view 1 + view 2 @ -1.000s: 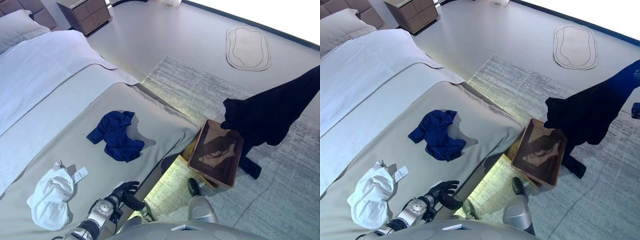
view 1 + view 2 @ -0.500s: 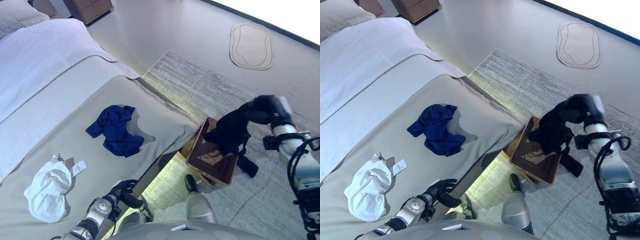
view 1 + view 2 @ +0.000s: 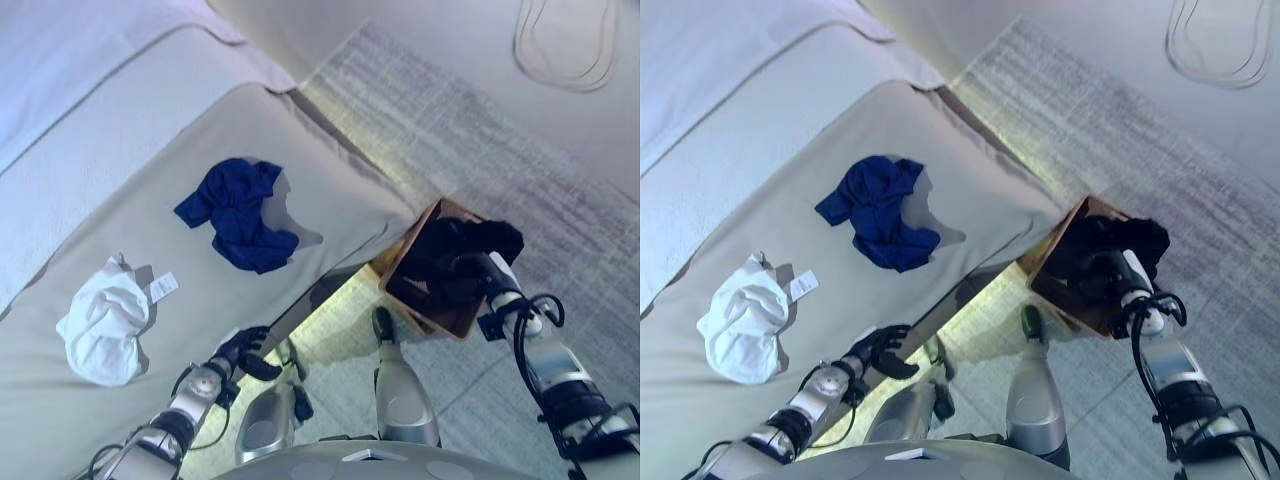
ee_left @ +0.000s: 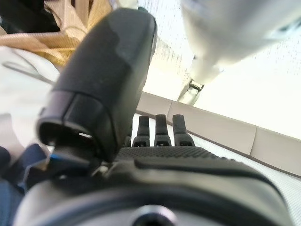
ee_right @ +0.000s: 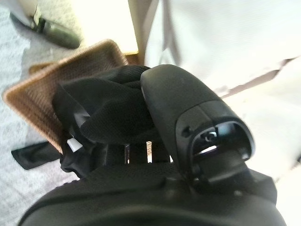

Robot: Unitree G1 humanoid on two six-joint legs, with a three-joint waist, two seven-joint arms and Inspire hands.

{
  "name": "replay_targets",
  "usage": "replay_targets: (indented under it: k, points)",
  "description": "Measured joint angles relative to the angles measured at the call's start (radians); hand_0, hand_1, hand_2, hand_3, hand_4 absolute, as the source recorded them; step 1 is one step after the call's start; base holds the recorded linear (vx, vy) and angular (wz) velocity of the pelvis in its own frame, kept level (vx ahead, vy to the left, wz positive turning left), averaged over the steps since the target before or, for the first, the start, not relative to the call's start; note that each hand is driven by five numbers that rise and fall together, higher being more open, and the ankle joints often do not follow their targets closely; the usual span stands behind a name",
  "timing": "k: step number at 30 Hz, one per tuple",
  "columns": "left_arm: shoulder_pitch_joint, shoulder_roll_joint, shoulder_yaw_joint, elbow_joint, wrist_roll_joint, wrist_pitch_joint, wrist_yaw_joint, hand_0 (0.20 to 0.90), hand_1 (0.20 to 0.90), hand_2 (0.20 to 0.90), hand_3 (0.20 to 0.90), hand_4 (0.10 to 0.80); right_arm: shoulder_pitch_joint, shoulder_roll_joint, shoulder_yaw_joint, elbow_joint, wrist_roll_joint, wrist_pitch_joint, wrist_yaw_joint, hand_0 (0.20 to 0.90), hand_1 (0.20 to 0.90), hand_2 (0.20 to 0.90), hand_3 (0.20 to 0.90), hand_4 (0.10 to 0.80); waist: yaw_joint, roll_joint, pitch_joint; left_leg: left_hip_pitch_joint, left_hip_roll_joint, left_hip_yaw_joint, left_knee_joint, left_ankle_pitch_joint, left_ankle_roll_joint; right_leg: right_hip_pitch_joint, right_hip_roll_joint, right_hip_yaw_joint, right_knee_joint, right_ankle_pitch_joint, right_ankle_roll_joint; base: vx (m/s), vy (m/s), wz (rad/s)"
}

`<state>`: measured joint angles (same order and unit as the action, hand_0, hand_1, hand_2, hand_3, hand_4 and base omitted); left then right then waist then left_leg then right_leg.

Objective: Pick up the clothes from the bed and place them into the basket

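Note:
A blue garment (image 3: 238, 213) and a white garment (image 3: 103, 320) lie on the beige bed cover (image 3: 180, 140). A brown woven basket (image 5: 35, 101) stands on the rug by the bed's corner. My right hand (image 3: 472, 268) is down in the basket, shut on a black garment (image 3: 482, 238) that bunches over its fingers in the right wrist view (image 5: 108, 113). A part of the black cloth (image 5: 33, 155) lies on the rug outside the basket. My left hand (image 3: 238, 352) hangs open and empty at the bed's near edge.
A grey patterned rug (image 3: 560, 200) lies under the basket. An oval mat (image 3: 565, 40) lies on the floor beyond it. White bedding (image 3: 60, 60) covers the far part of the bed. A lit gap runs under the bed's edge.
The camera has tilted down. My right hand has come down and in with the black garment, from above the rug into the basket. My left hand has stayed in place.

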<state>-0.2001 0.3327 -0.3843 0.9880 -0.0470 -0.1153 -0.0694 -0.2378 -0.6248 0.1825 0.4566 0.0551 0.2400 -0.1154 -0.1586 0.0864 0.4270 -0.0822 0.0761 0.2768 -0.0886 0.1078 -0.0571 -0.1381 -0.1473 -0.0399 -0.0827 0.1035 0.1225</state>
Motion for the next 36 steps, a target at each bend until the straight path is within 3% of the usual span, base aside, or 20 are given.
replay_targets:
  k: [5, 6, 7, 14, 19, 28, 31, 36]
  points:
    - [-0.061, -0.009, -0.023, -0.069, -0.049, -0.043, 0.004, 0.9, 0.9, 0.9, 0.9, 0.8, -0.254, -0.026, 0.024, 0.169, 0.0, 0.051, -0.094, 0.3, 0.3, 0.3, 0.2, 0.1, 0.052, 0.092, 0.078, -0.064, -0.013, -0.015, 0.0, 0.024, 0.011, -0.074, -0.013, -0.007, 0.034, 0.01, 0.002, -0.051, -0.009, 0.07]
    - [-0.067, -0.009, -0.031, -0.074, -0.064, -0.047, 0.006, 0.9, 0.9, 0.9, 0.9, 0.8, -0.295, -0.027, 0.029, 0.202, 0.001, 0.057, -0.107, 0.429, 0.429, 0.429, 0.351, 0.251, 0.053, 0.102, 0.084, -0.079, -0.016, -0.02, 0.0, 0.026, 0.009, -0.091, -0.016, -0.008, 0.04, 0.01, 0.002, -0.043, -0.016, 0.04]
    - [-0.069, -0.007, -0.033, -0.083, -0.079, -0.047, 0.01, 0.9, 0.9, 0.9, 0.9, 0.8, -0.329, -0.018, 0.034, 0.222, 0.003, 0.072, -0.114, 0.9, 0.9, 0.9, 0.9, 0.8, 0.07, 0.106, 0.081, -0.101, -0.019, -0.024, 0.001, 0.039, 0.015, -0.119, -0.02, -0.006, 0.049, 0.01, 0.002, -0.051, -0.029, 0.02]
    - [-0.068, -0.004, -0.056, -0.1, -0.131, -0.063, 0.041, 0.9, 0.9, 0.9, 0.9, 0.8, -0.429, -0.019, 0.067, 0.421, 0.002, 0.125, -0.205, 0.9, 0.9, 0.9, 0.9, 0.8, 0.121, 0.107, 0.08, -0.166, -0.039, -0.091, 0.001, 0.065, 0.018, -0.196, -0.05, -0.055, 0.137, -0.028, 0.019, -0.011, -0.052, 0.22]
    - [-0.042, 0.001, -0.054, -0.111, -0.15, -0.062, 0.037, 0.9, 0.9, 0.9, 0.9, 0.8, -0.422, -0.017, 0.056, 0.442, 0.006, 0.124, -0.235, 0.9, 0.9, 0.9, 0.9, 0.8, 0.136, 0.107, 0.08, -0.172, -0.047, -0.107, 0.001, 0.079, 0.026, -0.199, -0.06, -0.067, 0.155, -0.03, 0.022, 0.011, -0.018, 0.13]
    - [-0.022, -0.002, -0.035, -0.123, -0.151, -0.033, 0.026, 0.9, 0.9, 0.9, 0.9, 0.8, -0.164, -0.018, -0.083, 0.145, 0.061, 0.093, -0.309, 0.9, 0.9, 0.9, 0.9, 0.8, 0.108, 0.101, 0.084, -0.121, -0.036, -0.144, 0.0, 0.084, 0.028, -0.1, -0.048, -0.111, 0.12, -0.033, 0.026, 0.063, -0.015, 0.13]
    - [0.022, -0.01, 0.035, -0.137, -0.15, -0.012, 0.042, 0.9, 0.9, 0.9, 0.9, 0.8, 0.017, -0.016, -0.155, -0.095, 0.02, 0.095, -0.281, 0.9, 0.9, 0.9, 0.9, 0.8, 0.087, 0.069, 0.093, -0.069, -0.022, -0.143, 0.0, 0.066, 0.014, -0.018, -0.029, -0.114, 0.063, -0.027, 0.018, 0.127, 0.026, 0.01]
    - [0.095, -0.005, 0.116, -0.124, -0.147, 0.008, 0.047, 0.9, 0.9, 0.9, 0.9, 0.8, 0.103, -0.019, -0.238, -0.263, -0.091, 0.101, -0.211, 0.9, 0.9, 0.9, 0.9, 0.8, 0.054, -0.027, 0.076, -0.012, -0.005, -0.138, 0.0, 0.054, 0.006, 0.061, -0.006, -0.113, 0.008, -0.012, 0.001, 0.129, 0.101, -0.06]
